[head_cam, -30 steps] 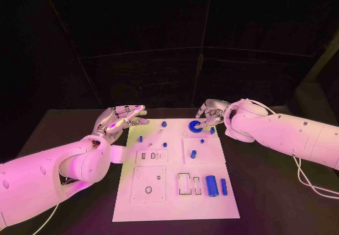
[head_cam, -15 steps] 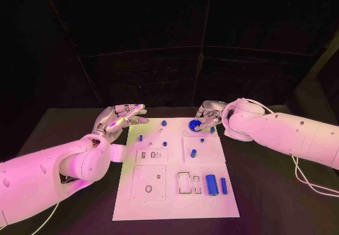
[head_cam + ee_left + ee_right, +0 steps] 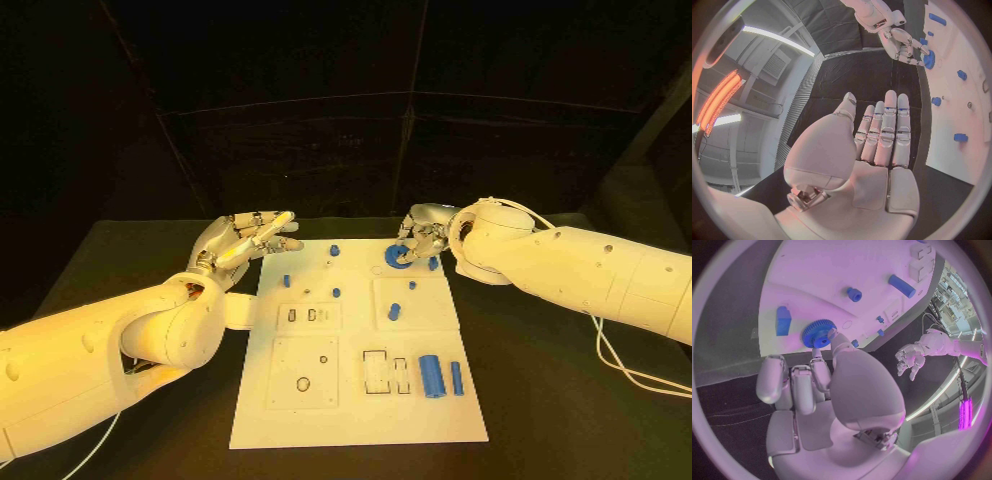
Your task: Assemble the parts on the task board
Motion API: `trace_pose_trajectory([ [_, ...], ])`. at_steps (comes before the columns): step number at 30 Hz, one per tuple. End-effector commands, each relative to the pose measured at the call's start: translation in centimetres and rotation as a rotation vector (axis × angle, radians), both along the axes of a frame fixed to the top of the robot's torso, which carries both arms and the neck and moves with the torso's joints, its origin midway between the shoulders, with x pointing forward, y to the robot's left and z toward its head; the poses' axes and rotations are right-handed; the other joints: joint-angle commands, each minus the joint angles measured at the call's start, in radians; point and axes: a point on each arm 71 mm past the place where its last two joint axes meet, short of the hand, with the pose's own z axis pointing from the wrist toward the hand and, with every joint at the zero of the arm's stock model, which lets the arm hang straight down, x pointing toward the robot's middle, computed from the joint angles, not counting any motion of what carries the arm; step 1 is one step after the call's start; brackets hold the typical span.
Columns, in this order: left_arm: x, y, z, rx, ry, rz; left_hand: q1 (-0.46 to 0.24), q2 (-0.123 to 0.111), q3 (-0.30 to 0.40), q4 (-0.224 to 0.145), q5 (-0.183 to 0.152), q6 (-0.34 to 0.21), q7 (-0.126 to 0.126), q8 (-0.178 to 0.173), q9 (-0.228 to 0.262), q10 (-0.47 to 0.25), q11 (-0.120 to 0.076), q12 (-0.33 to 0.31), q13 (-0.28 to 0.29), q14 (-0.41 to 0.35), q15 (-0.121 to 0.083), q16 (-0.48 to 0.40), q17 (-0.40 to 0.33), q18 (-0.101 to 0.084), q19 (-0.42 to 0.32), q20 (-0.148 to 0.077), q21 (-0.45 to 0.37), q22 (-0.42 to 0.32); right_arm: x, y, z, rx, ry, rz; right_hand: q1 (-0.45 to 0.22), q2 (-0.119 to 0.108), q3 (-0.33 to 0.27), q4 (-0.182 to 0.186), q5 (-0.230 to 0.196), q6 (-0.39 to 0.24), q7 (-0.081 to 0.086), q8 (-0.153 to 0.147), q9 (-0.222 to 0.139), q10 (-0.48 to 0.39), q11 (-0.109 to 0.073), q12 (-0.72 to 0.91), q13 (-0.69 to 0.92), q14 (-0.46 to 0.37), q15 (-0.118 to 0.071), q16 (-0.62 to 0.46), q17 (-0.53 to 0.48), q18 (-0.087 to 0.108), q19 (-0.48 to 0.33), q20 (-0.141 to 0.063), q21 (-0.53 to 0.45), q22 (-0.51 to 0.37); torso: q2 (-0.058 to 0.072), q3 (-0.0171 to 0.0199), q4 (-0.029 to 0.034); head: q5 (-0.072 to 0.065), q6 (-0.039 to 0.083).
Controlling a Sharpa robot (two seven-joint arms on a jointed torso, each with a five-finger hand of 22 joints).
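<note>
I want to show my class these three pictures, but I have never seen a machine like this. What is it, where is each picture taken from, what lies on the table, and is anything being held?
It is a robot with two white arms, each ending in a silver hand with many fingers. The square picture is taken from its head, looking down on a black table. The two round ones come from cameras at the wrists, behind each hand, so straight edges look bent.

On the table lies a white task board carrying small blue parts: a gear at the far end, short pegs in the middle, and a blue cylinder near the front.

The left hand is off the board's far left corner, fingers straight, holding nothing. The right hand is at the gear, its fingertips touching it; whether it truly grips it I cannot tell.
</note>
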Motion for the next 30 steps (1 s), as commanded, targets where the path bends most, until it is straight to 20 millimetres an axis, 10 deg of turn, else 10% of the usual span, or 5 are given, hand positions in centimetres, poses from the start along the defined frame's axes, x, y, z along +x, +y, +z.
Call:
trace_pose_trajectory([
  [1,0.0,-0.1,0.1,-0.006,-0.006,-0.009,0.0,0.01,0.001,-0.005,0.005,-0.001,0.005,-0.006,-0.001,0.003,0.007,-0.006,-0.001,0.004,0.005,-0.006,0.001,0.013,0.006,0.002,-0.004,-0.001,0.0,0.0,-0.2,-0.049,0.003,0.005,0.011,0.004,0.001,-0.006,0.0,0.006,0.0,0.007,0.0,0.008,0.0,0.003,0.001,0.065,0.005,0.004,0.054,-0.02,0.007,0.0,0.004,0.002,0.0,0.0002,-0.0001,0.001,-0.002],
  [30,0.1,0.1,0.1,-0.004,-0.004,-0.005,0.002,0.012,0.001,-0.008,0.005,0.0,0.006,-0.008,-0.002,0.004,0.007,-0.008,0.0,0.005,0.005,-0.007,0.002,0.013,0.006,0.002,-0.005,-0.002,-0.4,1.2,0.6,-0.072,-0.106,0.035,0.055,0.034,0.119,-0.061,-0.029,0.084,-0.015,0.038,-0.002,0.026,-0.015,0.026,0.04,0.068,-0.006,0.015,0.074,-0.028,0.025,-0.009,0.028,0.046,0.0,-0.0002,0.0006,-0.003,-0.007],
])
